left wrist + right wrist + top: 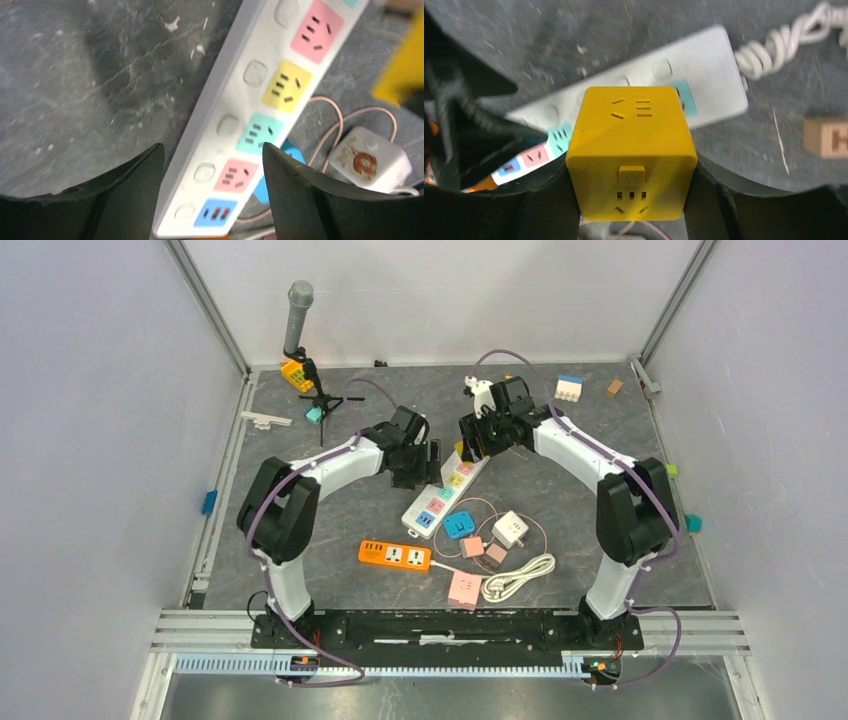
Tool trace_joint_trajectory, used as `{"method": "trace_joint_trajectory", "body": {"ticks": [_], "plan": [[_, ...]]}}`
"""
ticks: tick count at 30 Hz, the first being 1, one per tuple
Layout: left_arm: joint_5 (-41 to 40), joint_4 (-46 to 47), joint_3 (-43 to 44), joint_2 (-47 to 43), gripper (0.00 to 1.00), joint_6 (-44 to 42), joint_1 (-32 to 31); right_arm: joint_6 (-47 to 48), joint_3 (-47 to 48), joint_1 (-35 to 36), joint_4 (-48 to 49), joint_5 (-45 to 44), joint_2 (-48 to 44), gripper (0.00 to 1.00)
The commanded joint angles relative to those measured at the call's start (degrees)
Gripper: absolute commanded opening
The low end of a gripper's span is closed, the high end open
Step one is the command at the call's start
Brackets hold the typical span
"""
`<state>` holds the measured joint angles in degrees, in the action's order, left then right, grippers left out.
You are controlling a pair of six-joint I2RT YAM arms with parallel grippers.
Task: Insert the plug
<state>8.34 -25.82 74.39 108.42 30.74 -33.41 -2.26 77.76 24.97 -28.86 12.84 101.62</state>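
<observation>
A white power strip (441, 496) with pink, yellow and teal sockets lies on the dark table; it also shows in the left wrist view (235, 107) and the right wrist view (711, 75). My left gripper (212, 152) is open, its fingers (125, 195) standing either side of the strip's near end; in the top view it (423, 462) is at the strip's far left side. My right gripper (631, 197) is shut on a yellow cube plug (631, 145) and holds it over the strip's far end (459, 451).
An orange power strip (395, 556), a blue adapter (459, 525), a white cube adapter (511, 529), pink adapters (464, 588) and a coiled white cable (517, 577) lie near the strip. A microphone stand (297, 310) and small blocks (568, 388) stand at the back.
</observation>
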Motion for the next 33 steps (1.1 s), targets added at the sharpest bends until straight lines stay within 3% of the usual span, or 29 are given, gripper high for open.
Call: {"method": "trace_joint_trajectory", "body": {"ticks": [1,9,14,25,33], "plan": [[-1.91,-4.54,-2.26,-9.4,0.78,-3.78,-0.08,-4.38,5.41,-0.21,11.47,6.61,3.96,0.0],[2.04,-4.84,-15.37,-22.46,0.72,-3.41,-2.45,-11.03,17.21,-0.02,20.44,13.15,18.67,0.0],[2.18,-4.86,-21.17,-27.2,0.72,-2.8,-3.85,-8.09,27.5,0.38,11.23,9.53,27.22,0.0],[-3.69,-4.1,-22.46,-30.37,0.78,-1.19,-3.89,-4.77,7.06,0.34,8.91,6.65,14.71,0.0],[-6.39,-2.44,-19.06,-30.62,0.85,-0.99,-3.77,-3.36,10.29,0.32,5.89,5.82,12.37,0.0]]}}
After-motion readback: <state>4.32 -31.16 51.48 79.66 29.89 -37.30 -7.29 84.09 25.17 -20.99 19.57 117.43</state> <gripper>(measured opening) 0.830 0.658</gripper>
